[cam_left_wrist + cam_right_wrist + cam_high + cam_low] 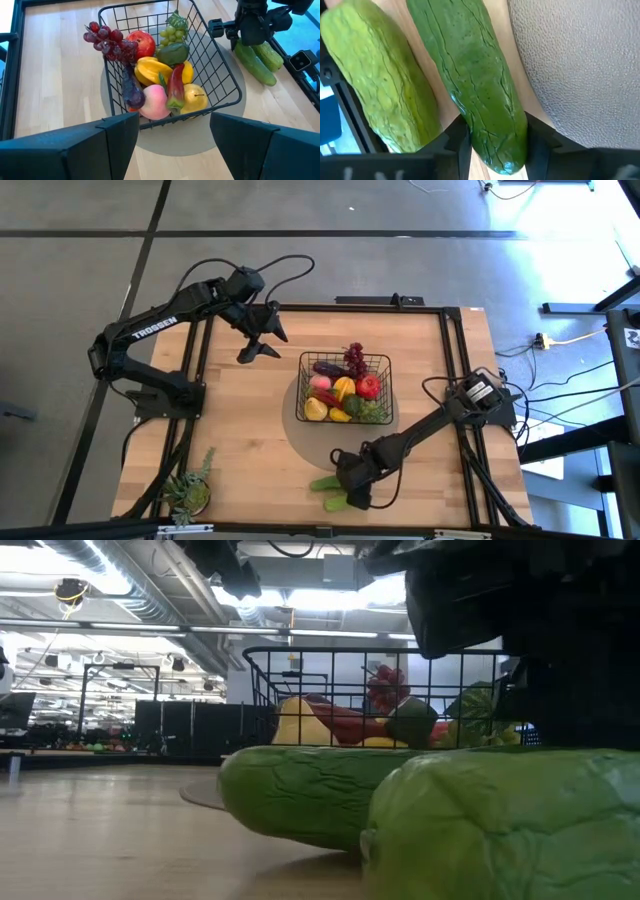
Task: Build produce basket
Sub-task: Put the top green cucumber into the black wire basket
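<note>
While the right gripper's [495, 145] fingers are closing onto the darker cucumber [480, 85], the paler cucumber [375, 80] is lying just beside it and risking a nudge toward the near tabletop [250, 480] edge. Open room is lying between here and the basket [303, 380]. Left gripper [262, 340] is waiting, fingers wide, empty.

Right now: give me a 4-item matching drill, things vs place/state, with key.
Things:
1 darker cucumber
2 paler cucumber
3 red apple
4 left gripper

Places/states:
A inside the basket
B open, raised over the table's far left
C between the right gripper's fingers
D on the table beside the gripped one

Pairs: 1-C, 2-D, 3-A, 4-B
</note>
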Robot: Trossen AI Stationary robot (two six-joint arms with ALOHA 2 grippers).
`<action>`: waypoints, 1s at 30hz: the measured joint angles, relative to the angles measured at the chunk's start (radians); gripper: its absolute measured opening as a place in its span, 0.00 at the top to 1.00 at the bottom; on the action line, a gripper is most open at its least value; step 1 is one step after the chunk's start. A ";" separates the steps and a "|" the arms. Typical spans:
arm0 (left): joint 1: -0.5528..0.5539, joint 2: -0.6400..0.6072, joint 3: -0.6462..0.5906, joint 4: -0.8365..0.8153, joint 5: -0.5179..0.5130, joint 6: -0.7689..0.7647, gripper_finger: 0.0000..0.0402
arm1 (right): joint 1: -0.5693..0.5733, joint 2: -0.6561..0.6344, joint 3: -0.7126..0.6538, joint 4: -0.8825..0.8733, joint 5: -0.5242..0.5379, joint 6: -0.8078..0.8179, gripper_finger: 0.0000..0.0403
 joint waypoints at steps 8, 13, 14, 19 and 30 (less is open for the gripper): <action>0.000 0.000 0.000 -0.002 -0.037 0.000 0.42 | -0.032 0.004 0.060 -0.012 0.014 -0.003 0.71; 0.000 0.000 0.000 -0.028 -0.052 0.004 0.42 | -0.052 0.003 0.105 -0.064 0.011 -0.005 0.71; 0.000 0.000 0.000 -0.038 -0.052 0.008 0.42 | -0.055 0.003 0.114 -0.084 0.010 -0.005 0.71; 0.000 0.000 0.000 -0.052 -0.056 0.043 0.42 | -0.065 0.003 0.180 -0.180 0.009 -0.009 0.71; 0.001 0.000 0.000 -0.052 -0.058 0.083 0.42 | -0.073 0.002 0.395 -0.355 0.011 -0.080 0.72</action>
